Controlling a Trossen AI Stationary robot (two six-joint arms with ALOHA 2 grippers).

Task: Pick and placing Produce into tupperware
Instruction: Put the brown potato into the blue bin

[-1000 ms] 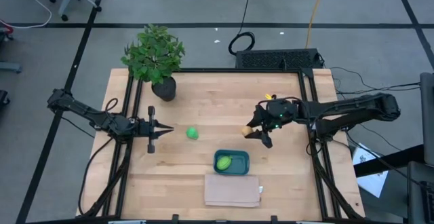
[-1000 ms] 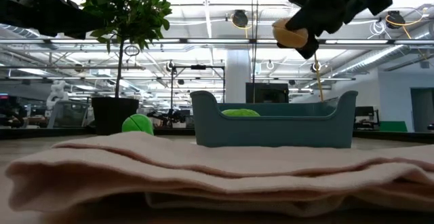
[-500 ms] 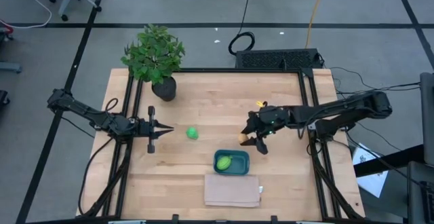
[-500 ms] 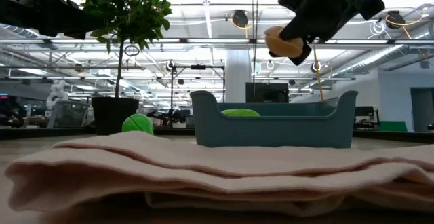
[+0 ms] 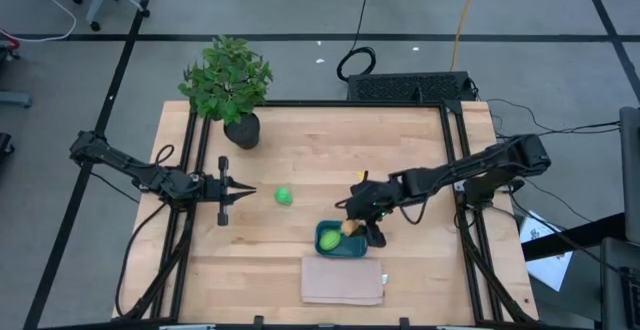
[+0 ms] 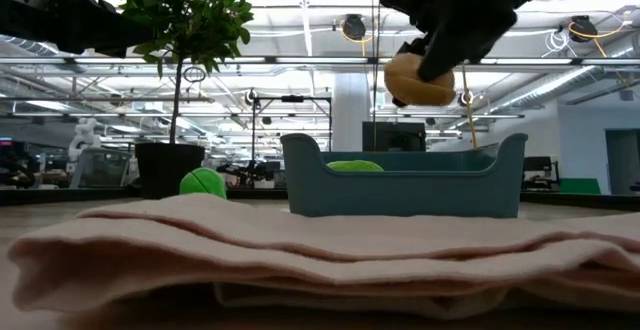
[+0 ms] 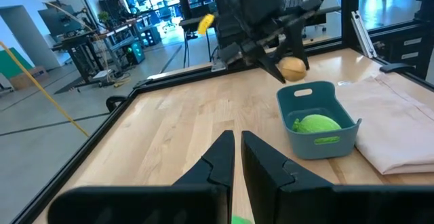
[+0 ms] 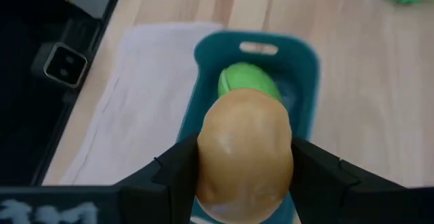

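Clamped from both sides, the orange-tan piece [image 8: 245,153] is sitting between the fingers of the right gripper [image 5: 355,225], which is hanging above the teal tupperware [image 5: 329,241] without touching it — the low view shows the piece [image 6: 419,78] held clear of the container's rim [image 6: 404,183]. Seen from above, the gripper is hovering over the container's 3 o'clock end, with the right arm stretching away toward 2 o'clock. Inside the tupperware, the lime-green piece [image 5: 331,237] is already lying on the floor of the box; through the right wrist camera it is peeking out [image 8: 247,81] just past the held piece.

The left gripper [image 5: 240,192] is waiting at about 9 o'clock on the table, its fingers [image 7: 221,157] nearly together with only a thin slit between them, gripping nothing. Just beyond its tips, toward 3 o'clock, the bright green ball [image 5: 284,196] is resting on the wood, apart from the gripper and well apart from the container.

A folded beige cloth [image 5: 342,280] is lying flat at 6 o'clock, just beside the tupperware's near wall — whether the two are touching I cannot tell. A leafy potted plant [image 5: 230,85] is standing at about 11 o'clock near the table's far edge.
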